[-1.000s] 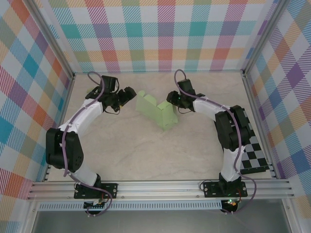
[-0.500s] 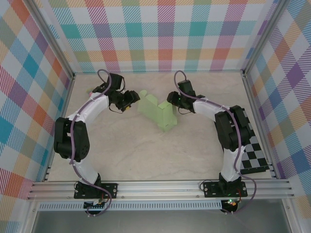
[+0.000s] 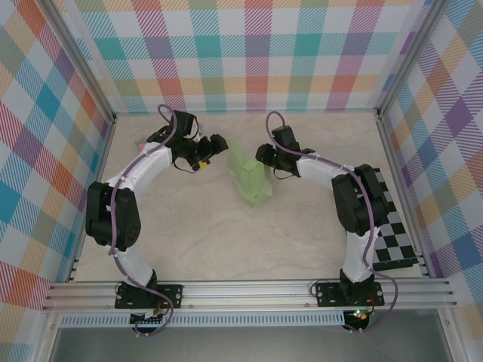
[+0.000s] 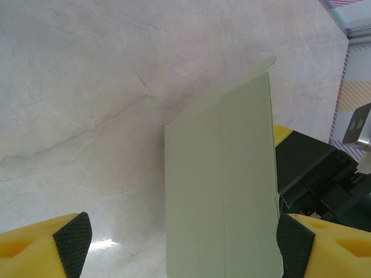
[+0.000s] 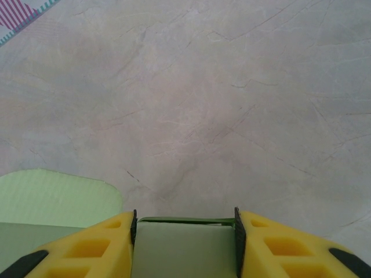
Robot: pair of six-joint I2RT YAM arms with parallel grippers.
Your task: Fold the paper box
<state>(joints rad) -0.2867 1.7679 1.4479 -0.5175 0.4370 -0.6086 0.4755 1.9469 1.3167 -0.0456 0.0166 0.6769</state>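
paper box (image 4: 220, 197): lower part cut off by bottom edge | checkered board (image 3: 398, 245): partly hidden behind right arm (image 3: 324, 170)

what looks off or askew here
Nothing looks damaged. The box stands half folded at an angle. One flap sticks up between the fingers of the open left gripper, while the right gripper pinches its other end.
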